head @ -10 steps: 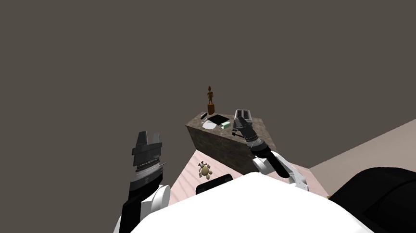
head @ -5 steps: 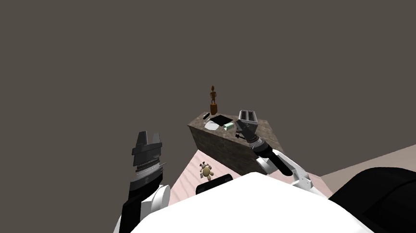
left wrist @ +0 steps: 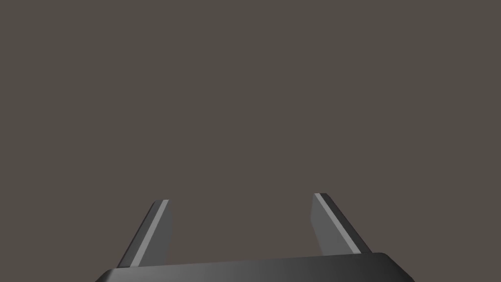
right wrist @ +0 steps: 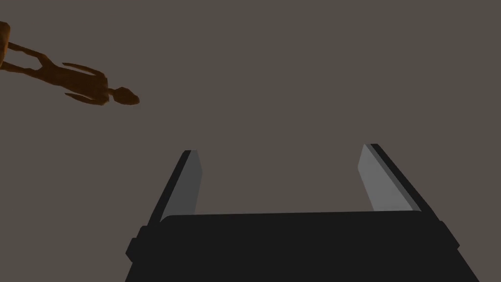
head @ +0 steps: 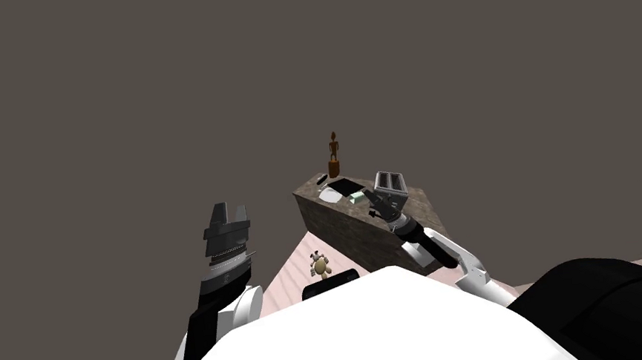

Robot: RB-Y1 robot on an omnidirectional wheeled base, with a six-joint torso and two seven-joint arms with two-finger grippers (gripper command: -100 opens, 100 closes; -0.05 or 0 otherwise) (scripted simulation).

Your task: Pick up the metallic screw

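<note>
**A:** How far along is the pick-up?

**B:** Barely begun, I'd judge — nothing is grasped. The right gripper (head: 391, 178) hangs over the right part of the brown block (head: 339, 226) at the centre of the head view. Its fingers are spread wide, with nothing between them.

**A:** And the screw?

**B:** Too small to make out. Just left of the gripper, on the block's top, lie a black flat piece (head: 343, 185), a white one (head: 328, 195), a green one (head: 356, 196) and a dark sliver (head: 322, 180). It may be among these, but I cannot tell. A brown figurine (head: 334, 155) stands at the far edge.

**A:** The other arm?

**B:** The left gripper (head: 231, 207), lower left of centre, is raised, equally spread and empty. Finding the screw, lowering, closing and lifting — all of that is left.
</note>
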